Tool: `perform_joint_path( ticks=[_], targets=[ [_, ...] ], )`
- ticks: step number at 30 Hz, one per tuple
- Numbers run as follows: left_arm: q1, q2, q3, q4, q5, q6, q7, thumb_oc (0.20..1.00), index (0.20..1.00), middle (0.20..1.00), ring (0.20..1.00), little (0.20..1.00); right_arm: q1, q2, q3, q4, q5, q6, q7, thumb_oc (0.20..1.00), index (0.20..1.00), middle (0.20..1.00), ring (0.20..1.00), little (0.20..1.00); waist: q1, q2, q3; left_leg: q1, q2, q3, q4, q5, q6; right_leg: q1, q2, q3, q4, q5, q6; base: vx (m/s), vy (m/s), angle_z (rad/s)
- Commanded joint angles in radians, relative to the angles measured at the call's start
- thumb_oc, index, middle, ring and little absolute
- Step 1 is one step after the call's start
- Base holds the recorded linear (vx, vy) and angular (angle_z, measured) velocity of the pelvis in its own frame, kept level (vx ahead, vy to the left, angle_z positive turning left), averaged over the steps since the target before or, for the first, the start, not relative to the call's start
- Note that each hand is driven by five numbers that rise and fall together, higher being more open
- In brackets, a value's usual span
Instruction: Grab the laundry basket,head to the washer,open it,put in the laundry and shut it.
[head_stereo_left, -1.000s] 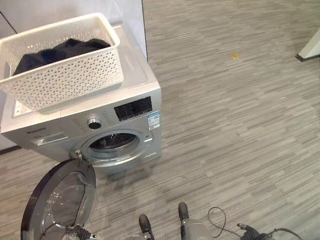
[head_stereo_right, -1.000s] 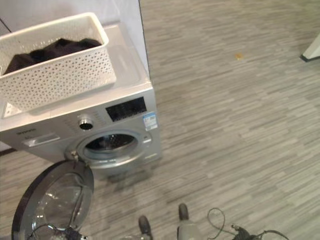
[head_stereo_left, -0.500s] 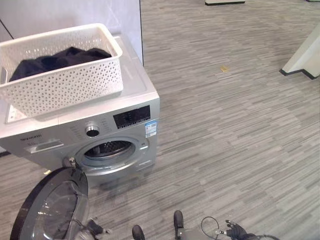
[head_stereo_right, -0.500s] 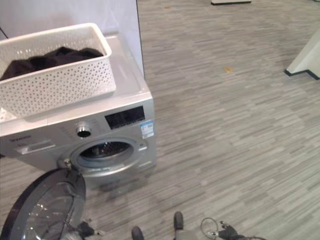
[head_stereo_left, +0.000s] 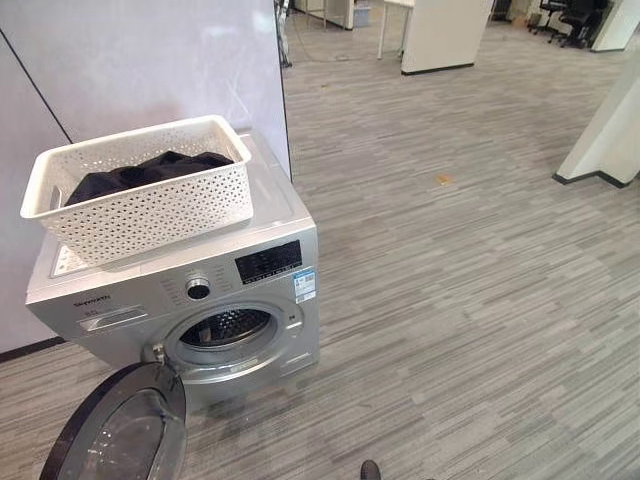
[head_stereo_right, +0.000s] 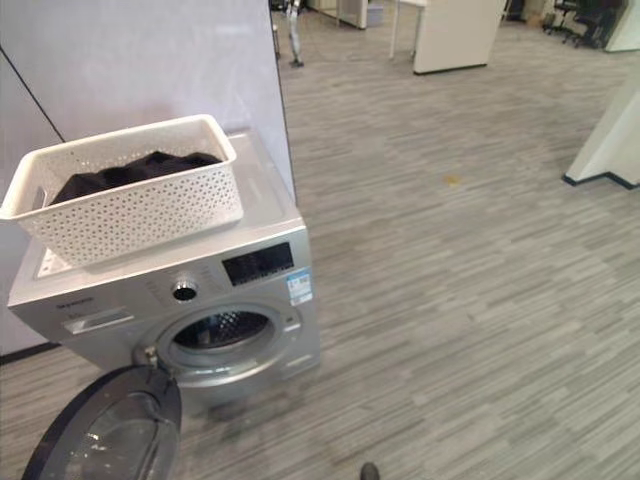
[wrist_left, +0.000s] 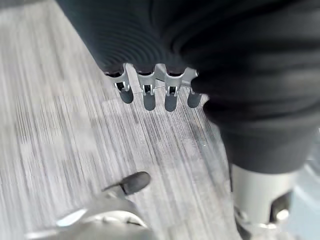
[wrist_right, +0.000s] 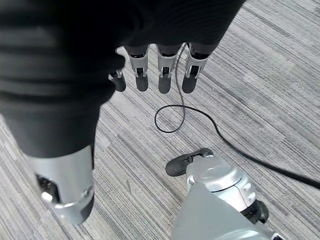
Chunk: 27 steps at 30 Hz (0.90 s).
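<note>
A white perforated laundry basket (head_stereo_left: 140, 195) stands on top of a silver front-loading washer (head_stereo_left: 120, 300), with dark laundry (head_stereo_left: 140, 172) heaped inside it. The washer's round door (head_stereo_left: 125, 432) hangs wide open to the left and low, leaving the drum opening (head_stereo_left: 225, 328) bare. My left hand (wrist_left: 149, 97) hangs above the grey floor with straight fingers and holds nothing. My right hand (wrist_right: 164, 75) hangs the same way over the floor, its fingers straight and nothing in them. Both hands are well away from the washer and the basket.
A white partition wall (head_stereo_left: 150, 70) stands right behind the washer. Grey plank floor stretches to the right, with a small orange scrap (head_stereo_left: 441, 179) on it. A white column base (head_stereo_left: 600, 140) stands at the right edge and a white cabinet (head_stereo_left: 445, 35) at the back.
The camera has tilted up: the washer and basket sit lower in the picture and more of the room shows behind. The basket, laundry and open door have not moved.
</note>
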<state>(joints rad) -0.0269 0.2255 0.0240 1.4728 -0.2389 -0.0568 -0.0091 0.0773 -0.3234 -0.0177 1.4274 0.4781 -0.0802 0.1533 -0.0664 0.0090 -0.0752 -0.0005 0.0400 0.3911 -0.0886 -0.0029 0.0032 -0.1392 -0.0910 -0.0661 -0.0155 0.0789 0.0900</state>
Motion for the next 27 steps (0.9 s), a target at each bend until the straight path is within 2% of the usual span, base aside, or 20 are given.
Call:
perform_joint_path(
  ticks=[1, 6, 9, 11, 12, 15, 16, 18, 20, 21, 22, 24, 27],
  targets=[
    [-0.023, 0.018, 0.052, 0.042, -0.065, -0.010, -0.017, 1.000, 1.000, 1.000, 1.000, 1.000, -0.051, 0.008, -0.023, 0.070, -0.012, 0.014, 0.007, 1.000, 1.000, 1.000, 1.000, 1.000, 0.010, -0.043, 0.006, -0.001, 0.017, -0.037, 0.001, 0.065, -0.077, 0.050, -0.105, -0.002, -0.027, 0.145, 0.096, 0.00, -0.005, 0.05],
    [-0.027, 0.021, 0.052, 0.050, -0.060, -0.004, -0.018, 1.000, 1.000, 1.000, 1.000, 1.000, -0.075, 0.007, -0.011, 0.068, -0.038, 0.019, -0.003, 1.000, 1.000, 1.000, 1.000, 1.000, 0.024, -0.040, -0.004, 0.000, 0.016, -0.051, 0.001, 0.066, -0.077, 0.062, -0.112, -0.016, -0.033, 0.137, 0.097, -0.01, -0.002, 0.13],
    [-0.035, 0.014, 0.032, 0.052, -0.033, -0.002, -0.019, 1.000, 1.000, 1.000, 1.000, 1.000, -0.096, 0.020, 0.031, 0.044, -0.069, 0.023, 0.005, 1.000, 1.000, 1.000, 1.000, 1.000, 0.052, -0.039, -0.009, -0.005, 0.012, -0.085, 0.001, 0.065, -0.075, 0.083, -0.121, -0.051, -0.025, 0.113, 0.094, 0.00, -0.002, 0.09],
    [-0.036, 0.014, 0.029, 0.051, -0.029, -0.002, -0.019, 1.000, 1.000, 1.000, 1.000, 1.000, -0.096, 0.022, 0.033, 0.042, -0.072, 0.023, 0.004, 1.000, 1.000, 1.000, 1.000, 1.000, 0.051, -0.039, -0.008, -0.005, 0.011, -0.091, 0.001, 0.066, -0.075, 0.086, -0.123, -0.057, -0.023, 0.110, 0.093, 0.00, -0.002, 0.48],
    [-0.047, 0.009, -0.022, 0.034, 0.036, -0.007, -0.008, 1.000, 1.000, 1.000, 1.000, 1.000, -0.105, 0.030, 0.078, 0.013, -0.126, 0.023, 0.006, 1.000, 1.000, 1.000, 1.000, 1.000, 0.067, -0.041, 0.000, -0.006, 0.008, -0.125, 0.001, 0.068, -0.074, 0.105, -0.127, -0.086, -0.004, 0.090, 0.090, -0.02, -0.013, 0.53],
    [-0.061, -0.005, -0.101, 0.001, 0.095, -0.015, -0.001, 1.000, 1.000, 1.000, 1.000, 1.000, -0.113, 0.035, 0.133, -0.024, -0.184, 0.013, -0.003, 1.000, 1.000, 1.000, 1.000, 1.000, 0.098, -0.045, 0.008, -0.036, -0.004, -0.203, 0.001, 0.085, -0.072, 0.130, -0.140, -0.161, 0.020, 0.065, 0.083, -0.03, -0.024, 0.71],
    [-0.061, -0.005, -0.102, 0.000, 0.095, -0.015, -0.001, 1.000, 1.000, 1.000, 1.000, 1.000, -0.113, 0.035, 0.133, -0.024, -0.184, 0.013, -0.003, 1.000, 1.000, 1.000, 1.000, 1.000, 0.095, -0.045, 0.008, -0.036, -0.005, -0.206, 0.001, 0.086, -0.072, 0.132, -0.141, -0.165, 0.020, 0.064, 0.083, -0.03, -0.030, 1.18],
    [-0.064, -0.014, -0.141, 0.005, 0.137, -0.013, 0.006, 1.000, 1.000, 1.000, 1.000, 1.000, -0.119, 0.037, 0.148, -0.034, -0.204, 0.011, -0.005, 1.000, 1.000, 1.000, 1.000, 1.000, 0.121, -0.043, 0.017, -0.062, -0.014, -0.274, 0.001, 0.100, -0.076, 0.151, -0.153, -0.231, 0.050, 0.039, 0.079, -0.02, -0.014, 0.85],
    [-0.064, -0.017, -0.151, 0.011, 0.147, -0.010, 0.005, 1.000, 1.000, 1.000, 1.000, 1.000, -0.119, 0.038, 0.147, -0.032, -0.204, 0.009, -0.007, 1.000, 1.000, 1.000, 1.000, 1.000, 0.125, -0.041, 0.019, -0.069, -0.017, -0.294, 0.001, 0.104, -0.079, 0.159, -0.157, -0.255, 0.059, 0.032, 0.077, -0.03, -0.011, 0.97],
    [-0.060, -0.019, -0.162, 0.020, 0.161, -0.008, -0.003, 1.000, 1.000, 1.000, 1.000, 1.000, -0.117, 0.038, 0.152, -0.030, -0.217, 0.009, -0.003, 1.000, 1.000, 1.000, 1.000, 1.000, 0.135, -0.041, 0.026, -0.081, -0.025, -0.335, 0.001, 0.111, -0.088, 0.177, -0.164, -0.300, 0.073, 0.021, 0.076, -0.03, -0.014, 0.88],
    [-0.060, -0.019, -0.162, 0.020, 0.161, -0.008, -0.003, 1.000, 1.000, 1.000, 1.000, 1.000, -0.117, 0.038, 0.152, -0.030, -0.217, 0.009, -0.003, 1.000, 1.000, 1.000, 1.000, 1.000, 0.135, -0.041, 0.026, -0.081, -0.025, -0.335, 0.001, 0.111, -0.088, 0.177, -0.164, -0.300, 0.073, 0.021, 0.076, -0.03, -0.007, 0.89],
    [-0.048, -0.016, -0.158, 0.035, 0.171, -0.003, -0.011, 1.000, 1.000, 1.000, 1.000, 1.000, -0.118, 0.042, 0.157, -0.025, -0.231, 0.007, -0.004, 1.000, 1.000, 1.000, 1.000, 1.000, 0.148, -0.043, 0.016, -0.101, -0.036, -0.371, 0.001, 0.118, -0.094, 0.197, -0.167, -0.350, 0.060, 0.020, 0.076, -0.01, -0.004, 0.79],
    [-0.039, -0.015, -0.150, 0.046, 0.177, 0.000, -0.013, 1.000, 1.000, 1.000, 1.000, 1.000, -0.118, 0.043, 0.159, -0.024, -0.236, 0.005, -0.006, 1.000, 1.000, 1.000, 1.000, 1.000, 0.154, -0.045, 0.009, -0.107, -0.039, -0.373, 0.001, 0.120, -0.096, 0.205, -0.168, -0.367, 0.048, 0.022, 0.078, 0.01, -0.003, 0.43]
  ],
)
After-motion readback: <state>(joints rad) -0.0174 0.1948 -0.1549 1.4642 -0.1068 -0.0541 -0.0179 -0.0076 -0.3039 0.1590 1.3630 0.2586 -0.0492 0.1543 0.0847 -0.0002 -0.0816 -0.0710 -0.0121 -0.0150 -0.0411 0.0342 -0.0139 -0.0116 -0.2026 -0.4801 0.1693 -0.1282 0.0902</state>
